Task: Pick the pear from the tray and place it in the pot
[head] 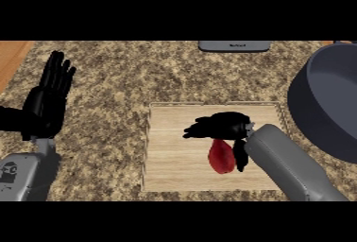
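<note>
A red pear (pixel 222 158) shows against the wooden tray (pixel 174 156) in the middle of the counter. My right hand (pixel 223 125) sits over the pear's far end. Its fingers (pixel 199 130) curl down toward the left, and its thumb (pixel 241 156) runs along the pear's right side. The pear's upper part is hidden under the palm. I cannot tell whether the pear is lifted off the tray. The dark grey pot (pixel 327 99) stands at the right edge, just beyond the tray. My left hand (pixel 47 97) rests open at the far left, fingers up.
A grey flat object (pixel 233 46) lies at the counter's back edge, behind the tray. A strip of wood (pixel 12 54) shows at the upper left corner. Speckled countertop (pixel 111 94) spreads between the left hand and the tray.
</note>
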`<action>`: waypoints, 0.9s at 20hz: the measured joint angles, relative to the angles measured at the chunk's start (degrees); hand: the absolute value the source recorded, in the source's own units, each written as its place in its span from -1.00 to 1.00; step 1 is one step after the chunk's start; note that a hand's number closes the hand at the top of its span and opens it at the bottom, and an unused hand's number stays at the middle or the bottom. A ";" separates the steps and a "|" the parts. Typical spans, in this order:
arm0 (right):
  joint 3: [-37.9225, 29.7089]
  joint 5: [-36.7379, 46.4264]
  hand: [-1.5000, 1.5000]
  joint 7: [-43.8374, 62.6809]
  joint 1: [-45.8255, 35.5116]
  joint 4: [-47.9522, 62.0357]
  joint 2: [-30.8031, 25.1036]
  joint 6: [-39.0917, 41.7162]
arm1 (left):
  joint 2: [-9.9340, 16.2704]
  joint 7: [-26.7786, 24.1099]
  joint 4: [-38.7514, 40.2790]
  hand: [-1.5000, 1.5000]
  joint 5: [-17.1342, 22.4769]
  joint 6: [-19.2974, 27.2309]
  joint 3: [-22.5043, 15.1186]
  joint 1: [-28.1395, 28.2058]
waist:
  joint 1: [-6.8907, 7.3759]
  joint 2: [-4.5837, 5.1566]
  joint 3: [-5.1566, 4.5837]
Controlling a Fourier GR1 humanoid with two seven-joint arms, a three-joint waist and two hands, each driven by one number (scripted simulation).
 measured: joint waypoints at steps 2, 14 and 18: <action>-0.18 0.78 1.00 -1.15 -0.50 0.82 0.68 -0.49 | -0.53 -0.08 -0.25 0.00 -0.22 -0.11 -0.20 0.12 | 0.06 -0.08 -0.06; 1.52 5.76 1.00 -8.55 2.10 -3.51 0.62 -7.49 | -1.95 0.76 -1.12 0.00 -2.04 0.78 -0.59 0.21 | 0.04 -0.75 -0.42; 0.11 7.39 1.00 -7.36 4.26 -8.37 0.15 -7.19 | -1.93 0.74 -1.95 0.00 -2.11 0.18 -0.12 1.23 | -0.11 -0.50 -0.36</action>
